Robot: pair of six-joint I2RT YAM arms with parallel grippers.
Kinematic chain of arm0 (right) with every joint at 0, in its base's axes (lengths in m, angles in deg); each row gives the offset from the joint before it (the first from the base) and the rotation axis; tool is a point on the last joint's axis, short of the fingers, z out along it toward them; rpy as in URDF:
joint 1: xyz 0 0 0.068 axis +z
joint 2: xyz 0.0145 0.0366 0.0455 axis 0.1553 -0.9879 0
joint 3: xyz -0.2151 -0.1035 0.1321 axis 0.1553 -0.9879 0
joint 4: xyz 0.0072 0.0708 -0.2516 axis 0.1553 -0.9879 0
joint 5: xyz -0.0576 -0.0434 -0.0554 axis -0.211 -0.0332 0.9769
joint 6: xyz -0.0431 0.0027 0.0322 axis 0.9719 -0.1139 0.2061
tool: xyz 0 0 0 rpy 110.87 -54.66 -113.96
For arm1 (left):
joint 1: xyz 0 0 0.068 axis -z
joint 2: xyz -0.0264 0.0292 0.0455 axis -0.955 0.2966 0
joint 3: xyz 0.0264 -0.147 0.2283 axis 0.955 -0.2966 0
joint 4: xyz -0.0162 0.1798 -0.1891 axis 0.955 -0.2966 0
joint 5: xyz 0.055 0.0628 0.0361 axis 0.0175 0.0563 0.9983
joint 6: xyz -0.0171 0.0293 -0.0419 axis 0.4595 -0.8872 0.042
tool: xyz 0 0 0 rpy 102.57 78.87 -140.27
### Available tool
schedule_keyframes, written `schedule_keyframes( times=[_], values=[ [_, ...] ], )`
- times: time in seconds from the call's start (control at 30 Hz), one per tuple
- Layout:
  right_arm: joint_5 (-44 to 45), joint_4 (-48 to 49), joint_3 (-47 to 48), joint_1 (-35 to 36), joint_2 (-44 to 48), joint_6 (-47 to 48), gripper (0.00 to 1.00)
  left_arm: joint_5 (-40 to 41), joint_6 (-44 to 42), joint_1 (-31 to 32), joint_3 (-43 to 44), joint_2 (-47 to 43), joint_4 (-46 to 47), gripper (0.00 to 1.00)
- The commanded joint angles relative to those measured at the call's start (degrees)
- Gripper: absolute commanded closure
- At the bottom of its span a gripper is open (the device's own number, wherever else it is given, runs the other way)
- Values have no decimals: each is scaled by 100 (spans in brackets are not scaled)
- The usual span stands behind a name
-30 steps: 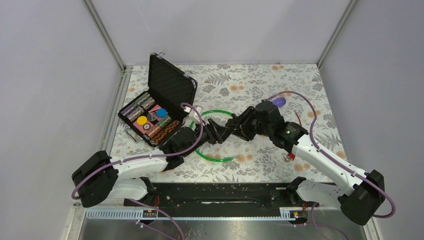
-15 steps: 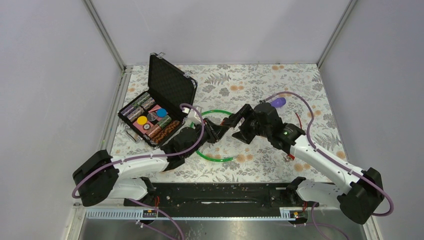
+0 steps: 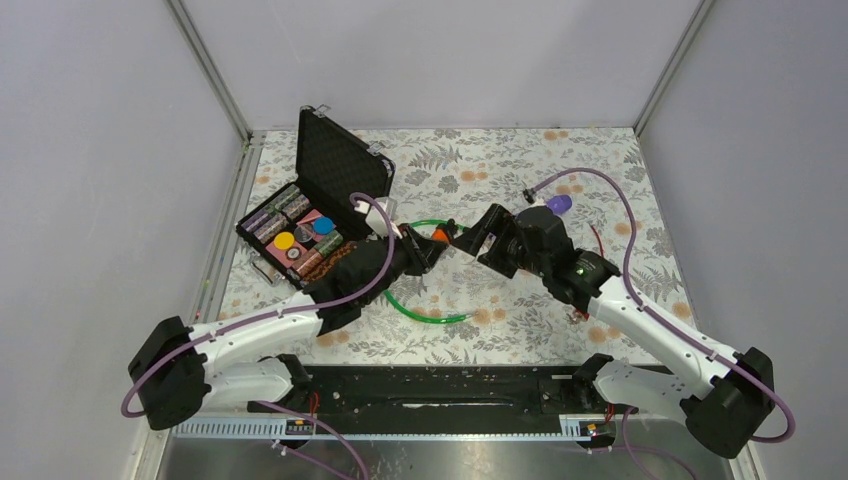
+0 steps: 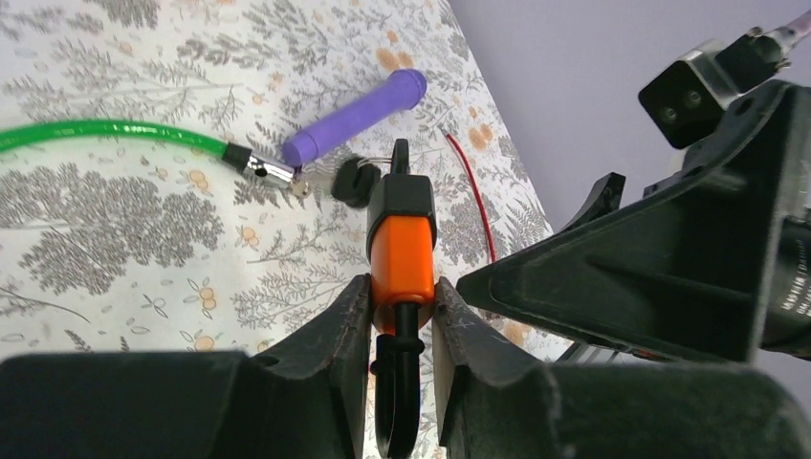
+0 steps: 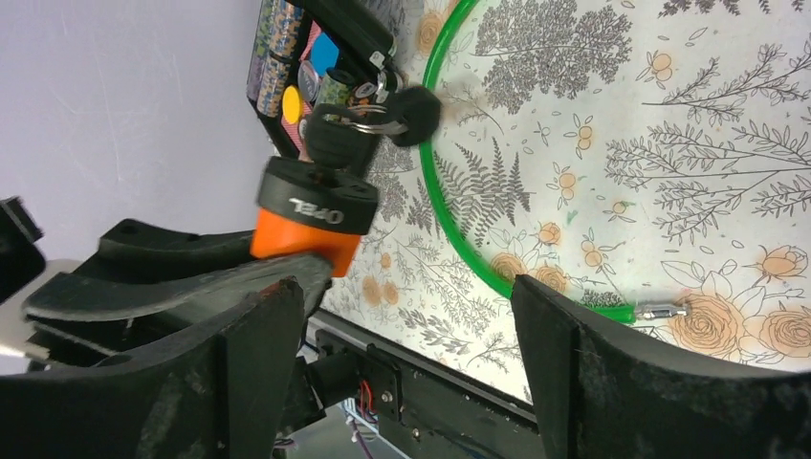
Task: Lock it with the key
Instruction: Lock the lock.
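**Both arms shifted slightly up-frame since the earlier views**

Compared with the earlier top views, the left gripper (image 3: 428,246) has moved only slightly up-frame and is still over the upper part of the green cable's loop. The right gripper (image 3: 470,240) has moved slightly up-frame with it and now sits just to its right.

1. Left gripper: fingers are set narrow and clamp the lock (image 4: 403,251) by both sides of its orange body. The black end of the lock points away from the left wrist camera.
2. Key (image 5: 335,143): seated in the black end of the lock, upper left of centre in the right wrist view. A ring on it carries a second key (image 5: 413,113), which hangs free.
3. Right gripper: jaws are spread wide with nothing between them. The lock sits at the upper left of the gap, next to the frame-left finger; whether they touch cannot be determined.
4. Green cable: lies looped on the table (image 3: 600,160). In the left wrist view a metal end pin (image 4: 270,169) rests on the table, apart from the lock, with a purple cylinder (image 4: 356,119) just up-frame of it.
5. Open case (image 3: 335,170): stands at the upper left of the loop.
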Motion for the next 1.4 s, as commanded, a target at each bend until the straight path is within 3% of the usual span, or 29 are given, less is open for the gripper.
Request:
schedule_keyframes(
  times=[0.0,0.07,0.23,0.37,0.63,0.77,0.9,1.07,1.17,1.3,1.37],
  values=[
    [271,129,305,-45,5,-270,17,-86,-607,-52,353,-358,127,100],
    [-88,453,286,-44,-184,-1027,23,-53,-792,-52,375,-373,165,100],
    [-475,1767,-34,-37,-436,-2396,24,-95,-991,-49,525,-387,182,100],
    [-560,1559,280,-43,-601,-2438,23,-110,-956,-52,528,-435,176,100],
    [-971,983,693,-52,-1008,-2421,42,-60,-910,-48,473,-604,112,100],
    [-1130,986,735,-52,-1120,-2338,42,-21,-948,-58,459,-765,-79,100],
    [-1049,973,695,-45,-1066,-2184,30,-184,-1002,-77,392,-958,-125,100],
    [-1079,1065,731,-47,-1109,-2095,30,-490,-973,-82,458,-1009,-99,100],
    [-1115,1116,797,-44,-1110,-2018,40,-571,-911,-85,509,-995,-144,100],
    [-1101,1110,850,-51,-1072,-1893,64,-537,-816,-85,493,-1007,-134,100],
    [-1045,1083,857,-47,-1032,-1787,74,-529,-790,-87,525,-1009,-183,89]
  ],
)
